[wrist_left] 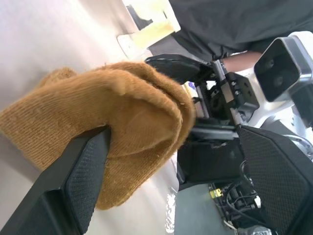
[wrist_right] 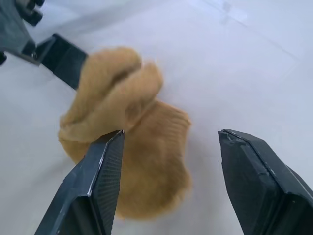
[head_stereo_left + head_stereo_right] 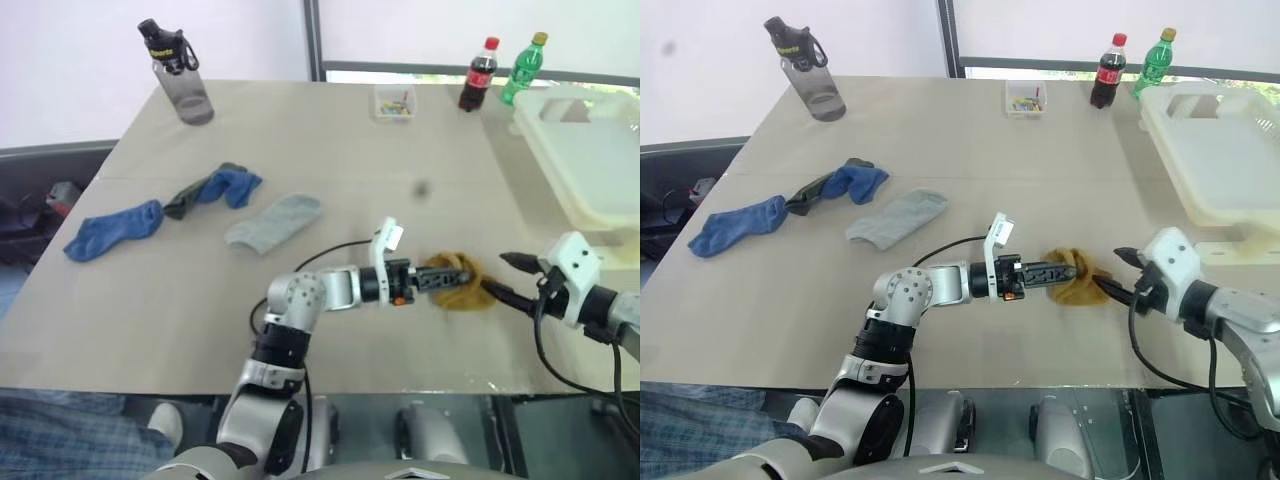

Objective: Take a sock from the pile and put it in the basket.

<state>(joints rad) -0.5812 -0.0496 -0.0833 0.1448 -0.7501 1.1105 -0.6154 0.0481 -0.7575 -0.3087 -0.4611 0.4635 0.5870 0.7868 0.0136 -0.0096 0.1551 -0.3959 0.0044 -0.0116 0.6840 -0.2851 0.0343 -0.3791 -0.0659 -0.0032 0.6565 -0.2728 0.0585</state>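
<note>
Socks lie spread over the grey bench (image 3: 330,150) in the head views: a blue sock (image 3: 112,230) at the far left, a second blue sock (image 3: 232,185) overlapping a dark grey sock (image 3: 185,198) beside it, a pale grey sock (image 3: 274,222) nearer the middle, and a bunched mustard sock (image 3: 462,283) at the near right; the left pincer (image 3: 447,277) reaches level toward the right, its black fingers lying in that mustard sock, while the right pincer (image 3: 505,276) points at the same sock from the right with its fingers spread; the cream basket (image 3: 590,160) stands at the far right, holding no sock, with a cola bottle (image 3: 478,73) and a green bottle (image 3: 523,67) beyond it, a small clear box (image 3: 394,102) at the far middle and a dark water bottle (image 3: 180,75) at the far left; in the left wrist view the mustard sock (image 1: 112,122) drapes over one widely parted finger (image 1: 73,186), the other finger well apart from it, so this pincer is open and clamps nothing; in the right wrist view the right pincer's fingers (image 2: 98,181) stand apart, empty, with the mustard sock (image 2: 132,147) on the bench just past them.
</note>
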